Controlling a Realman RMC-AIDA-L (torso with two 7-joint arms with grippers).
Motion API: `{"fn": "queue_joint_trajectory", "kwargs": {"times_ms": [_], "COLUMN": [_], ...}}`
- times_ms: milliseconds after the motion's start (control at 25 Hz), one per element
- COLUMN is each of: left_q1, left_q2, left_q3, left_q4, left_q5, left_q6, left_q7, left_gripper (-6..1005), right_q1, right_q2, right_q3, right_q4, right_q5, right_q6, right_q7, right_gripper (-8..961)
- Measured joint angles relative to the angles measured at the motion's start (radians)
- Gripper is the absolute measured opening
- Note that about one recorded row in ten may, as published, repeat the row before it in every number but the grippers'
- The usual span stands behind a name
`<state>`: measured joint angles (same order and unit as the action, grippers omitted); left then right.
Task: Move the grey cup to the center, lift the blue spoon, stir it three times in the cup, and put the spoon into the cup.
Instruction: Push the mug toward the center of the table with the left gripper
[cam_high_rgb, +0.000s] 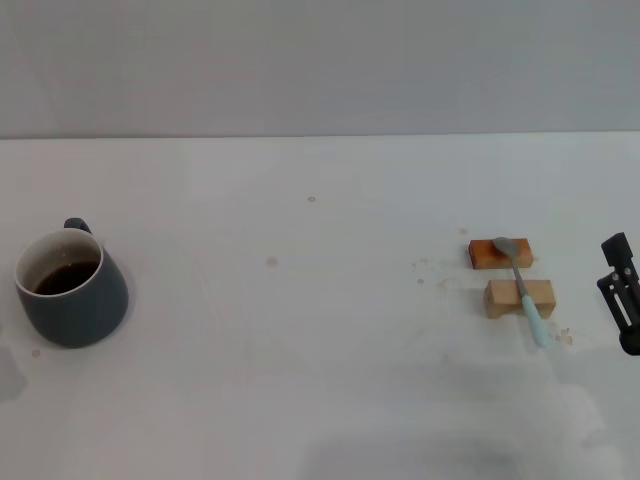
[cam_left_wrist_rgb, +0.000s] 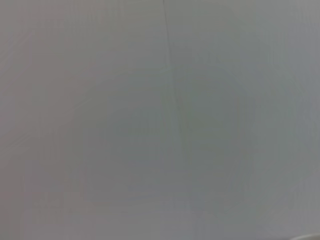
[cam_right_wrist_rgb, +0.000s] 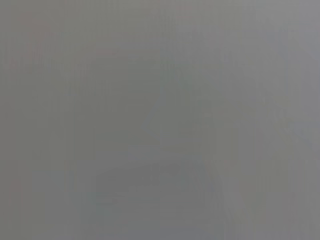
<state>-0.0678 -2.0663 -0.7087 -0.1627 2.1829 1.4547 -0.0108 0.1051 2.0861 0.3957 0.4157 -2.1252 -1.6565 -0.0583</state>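
Observation:
The grey cup (cam_high_rgb: 72, 290) stands on the white table at the far left, holding dark liquid, its small handle turned to the back. The blue spoon (cam_high_rgb: 524, 287) lies at the right across two small blocks, its metal bowl on the orange-brown block (cam_high_rgb: 485, 253) and its pale blue handle sloping over the tan wooden block (cam_high_rgb: 505, 299) to the table. My right gripper (cam_high_rgb: 622, 292) shows as a dark piece at the right edge, just right of the spoon. The left gripper is out of view. Both wrist views show only plain grey.
The white table (cam_high_rgb: 320, 330) runs to a grey wall at the back. Small crumbs and specks lie around the blocks, and faint stains mark the table near the cup.

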Motion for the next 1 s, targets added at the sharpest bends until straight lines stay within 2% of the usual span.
{"fn": "queue_joint_trajectory", "kwargs": {"times_ms": [440,680,920,1000], "left_q1": [-0.007,-0.074,-0.129,-0.129], "left_q2": [0.000,0.001,0.000,0.000], "left_q3": [0.000,-0.005,-0.011,-0.011], "left_q4": [0.011,0.030,0.032,0.032], "left_q5": [0.000,-0.002,-0.008,-0.008], "left_q6": [-0.010,-0.141,-0.225,-0.225], "left_q7": [0.009,0.216,0.300,0.300], "left_gripper": [-2,-2,-2,-2], "right_q1": [0.001,0.007,0.001,0.000], "right_q2": [0.000,-0.001,0.001,0.001], "right_q3": [-0.003,-0.013,-0.018,-0.018], "right_q4": [0.000,0.000,0.000,0.000], "right_q5": [-0.001,-0.001,-0.001,-0.001], "right_q6": [0.000,0.000,-0.004,-0.004], "right_q7": [0.000,0.001,0.002,0.002], "right_gripper": [719,719,720,720]}}
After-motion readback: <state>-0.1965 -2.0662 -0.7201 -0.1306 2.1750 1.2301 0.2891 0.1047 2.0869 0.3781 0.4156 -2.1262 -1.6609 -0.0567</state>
